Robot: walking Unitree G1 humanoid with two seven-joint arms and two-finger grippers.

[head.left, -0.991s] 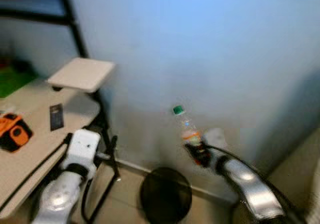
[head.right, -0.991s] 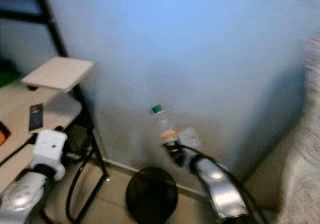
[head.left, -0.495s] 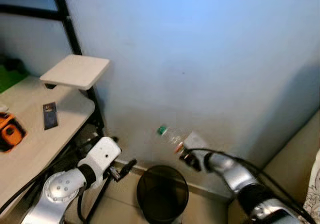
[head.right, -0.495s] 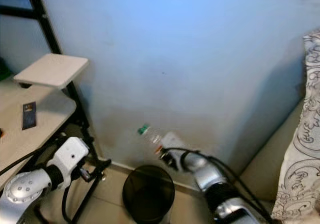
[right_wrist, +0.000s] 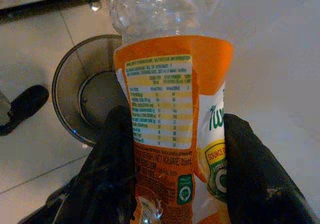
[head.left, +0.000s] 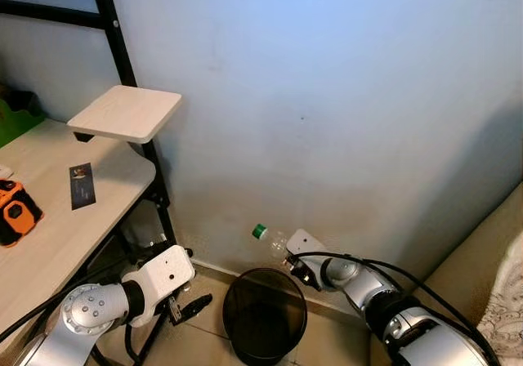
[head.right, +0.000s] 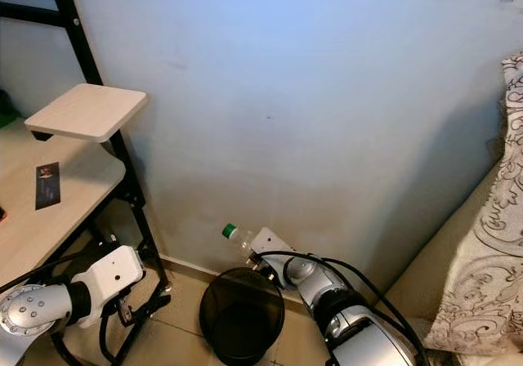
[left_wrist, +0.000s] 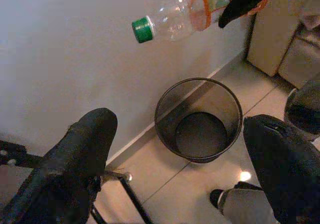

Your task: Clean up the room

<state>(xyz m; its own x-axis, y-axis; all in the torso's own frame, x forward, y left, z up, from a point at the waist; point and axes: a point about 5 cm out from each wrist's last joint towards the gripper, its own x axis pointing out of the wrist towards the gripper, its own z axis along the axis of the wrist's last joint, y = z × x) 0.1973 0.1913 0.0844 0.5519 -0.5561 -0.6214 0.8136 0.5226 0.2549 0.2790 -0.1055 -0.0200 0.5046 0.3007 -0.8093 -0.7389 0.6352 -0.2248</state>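
Since a moment ago we have lowered the bottle [head.left: 273,238] toward the bin [head.left: 264,314]. Our right gripper [right_wrist: 172,179] is clamped on its orange label, holding it tilted just above the rim. Our left gripper [left_wrist: 175,169] hangs spread wide high above the floor, holding nothing.

Silver arms, black cables, black-fingered right end effector [head.left: 296,270].

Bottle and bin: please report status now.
Right end effector shut on bottle, held tilted above the black bin. Left end effector open, high above the floor, left of the bin. Bin mouth unobstructed.
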